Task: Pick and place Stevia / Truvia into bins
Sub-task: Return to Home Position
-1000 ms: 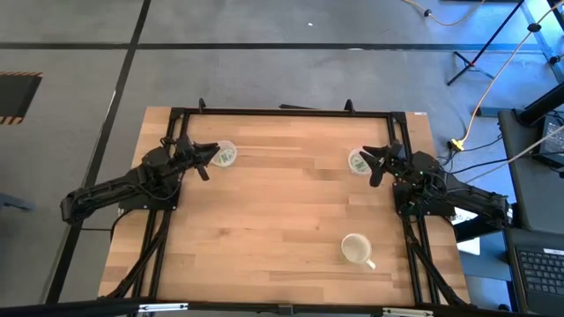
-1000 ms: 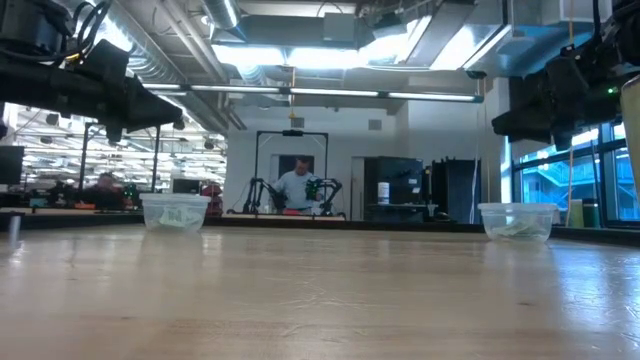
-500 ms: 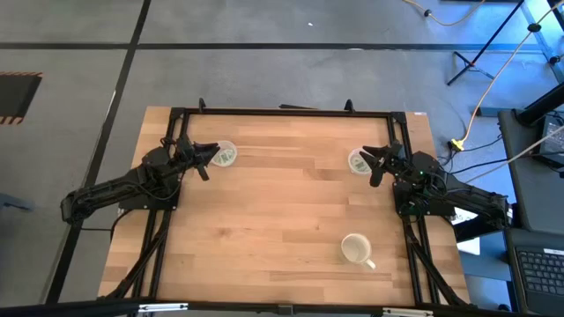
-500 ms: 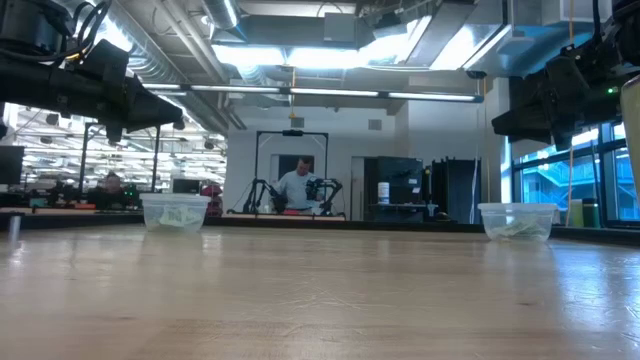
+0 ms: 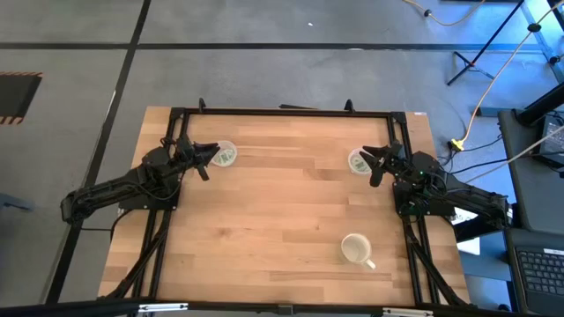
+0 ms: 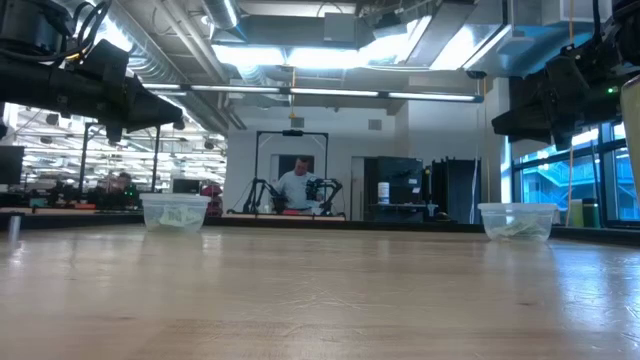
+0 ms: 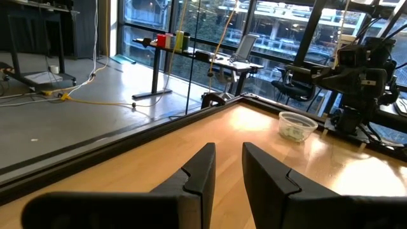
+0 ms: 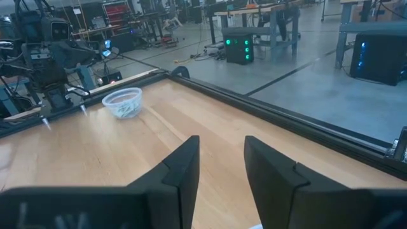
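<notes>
Two clear cups stand on the wooden table near its far edge. The left cup [image 5: 225, 154] [image 6: 175, 212] [image 8: 124, 102] and the right cup [image 5: 359, 161] [image 6: 517, 221] [image 7: 297, 125] each hold white-and-green Stevia packets [image 5: 227, 158] [image 5: 356, 163]. My left gripper [image 5: 210, 161] [image 7: 227, 149] hangs level above the table just beside the left cup, open and empty. My right gripper [image 5: 368, 165] [image 8: 221, 143] hangs level beside the right cup, also open and empty. No loose packets show on the table.
A white mug [image 5: 355, 249] with a handle stands near the front right of the table. A black frame [image 5: 282, 112] runs round the table's edges. Bare wood [image 5: 282, 202] lies between the two cups. People and benches show in the room beyond.
</notes>
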